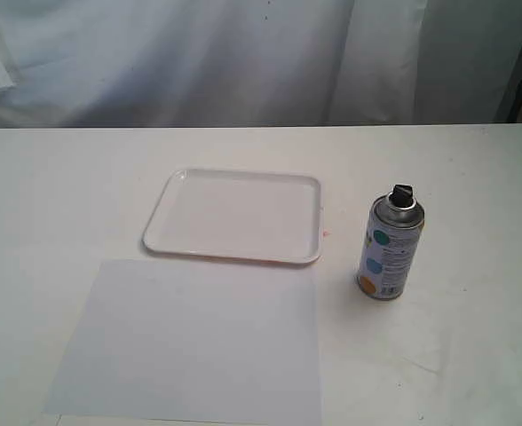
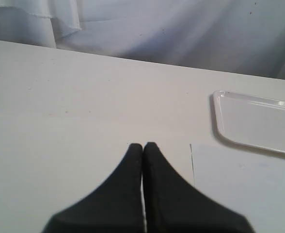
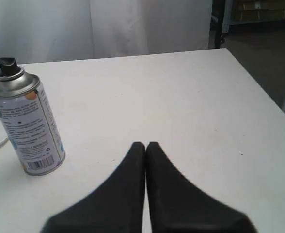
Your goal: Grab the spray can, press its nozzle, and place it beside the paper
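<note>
Exterior view: the spray can [image 1: 391, 243] is seen upright on the desk [image 1: 66, 195], right of the paper [image 1: 194, 342], apart. Left wrist view: the left pincer [image 2: 143, 145] is closed, empty. Right wrist view: the right pincer [image 3: 146, 144] is closed too, the spray can nearby. It is judged rigid, light, slick, and best gripped mid-body.

High frontal overview; low wrist close-ups
</note>
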`<state>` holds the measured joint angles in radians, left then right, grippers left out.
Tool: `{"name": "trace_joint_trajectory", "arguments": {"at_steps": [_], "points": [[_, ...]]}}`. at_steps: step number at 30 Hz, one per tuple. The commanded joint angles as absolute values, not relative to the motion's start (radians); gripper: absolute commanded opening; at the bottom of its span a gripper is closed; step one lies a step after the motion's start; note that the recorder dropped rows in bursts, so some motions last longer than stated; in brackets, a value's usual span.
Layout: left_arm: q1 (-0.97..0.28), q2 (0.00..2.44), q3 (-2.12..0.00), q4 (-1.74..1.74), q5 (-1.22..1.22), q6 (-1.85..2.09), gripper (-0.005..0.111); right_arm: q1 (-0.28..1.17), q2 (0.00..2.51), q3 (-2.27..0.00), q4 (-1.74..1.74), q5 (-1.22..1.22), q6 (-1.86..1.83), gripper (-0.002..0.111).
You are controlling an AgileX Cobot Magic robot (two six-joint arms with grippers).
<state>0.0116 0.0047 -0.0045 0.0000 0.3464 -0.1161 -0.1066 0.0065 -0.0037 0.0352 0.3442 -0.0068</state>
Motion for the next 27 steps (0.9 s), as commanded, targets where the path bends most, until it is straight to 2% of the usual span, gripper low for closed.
{"name": "trace_joint_trajectory", "arguments": {"at_steps": [1, 8, 20, 22, 27], "points": [[0.011, 0.000, 0.000, 0.000, 0.341, -0.121, 0.000, -0.110, 0.000, 0.000, 0.000, 0.240, -0.015, 0.000], [0.011, 0.000, 0.000, 0.000, 0.341, -0.121, 0.000, -0.110, 0.000, 0.000, 0.000, -0.234, 0.000, 0.000], [0.011, 0.000, 0.000, 0.000, 0.341, -0.121, 0.000, -0.110, 0.000, 0.000, 0.000, -0.512, 0.000, 0.000], [0.011, 0.000, 0.000, 0.000, 0.341, -0.121, 0.000, -0.110, 0.000, 0.000, 0.000, -0.518, 0.006, 0.000], [0.011, 0.000, 0.000, 0.000, 0.341, -0.121, 0.000, -0.110, 0.115, -0.215, 0.000, -0.289, 0.033, 0.000]]}}
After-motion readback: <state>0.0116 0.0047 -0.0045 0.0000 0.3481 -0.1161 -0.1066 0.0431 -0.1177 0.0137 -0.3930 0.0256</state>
